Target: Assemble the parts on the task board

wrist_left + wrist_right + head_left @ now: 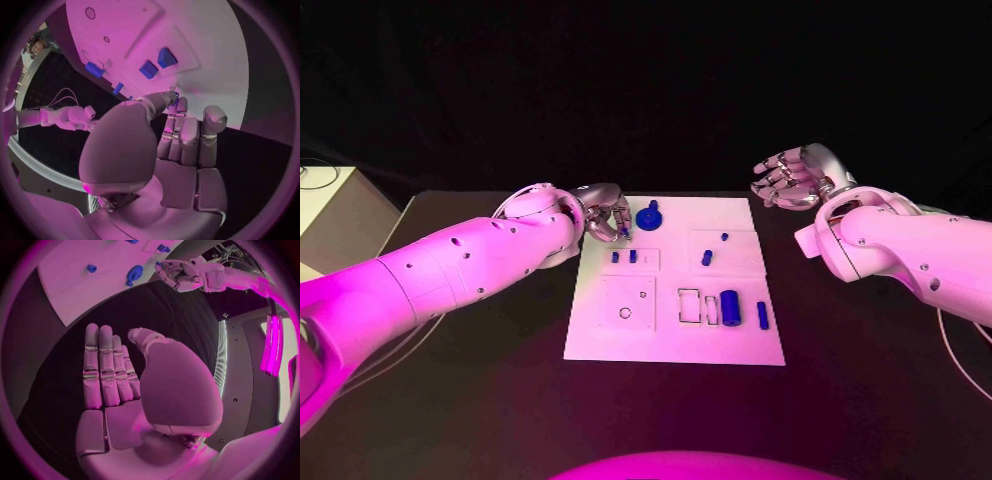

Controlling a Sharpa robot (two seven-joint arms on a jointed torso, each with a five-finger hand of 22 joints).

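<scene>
My left robot hand (600, 218) hovers at the task board's (668, 345) far corner, thumb pinching something small; I cannot tell what. Blue parts (730, 303) lie beyond its fingertips. My right robot hand (790, 178) hangs empty, fingers apart. A loose pinch could drop it.

I see a dark, matte black table (473, 400) under pink-magenta light. Beyond its far edge everything is black, and a pale boxy cabinet (336, 215) stands off its far left corner.

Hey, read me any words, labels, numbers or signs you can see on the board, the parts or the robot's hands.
None can be read. The task board shows only outlines and small circles, no lettering. The blue parts are plain. The left hand and right hand carry no legible markings.
</scene>
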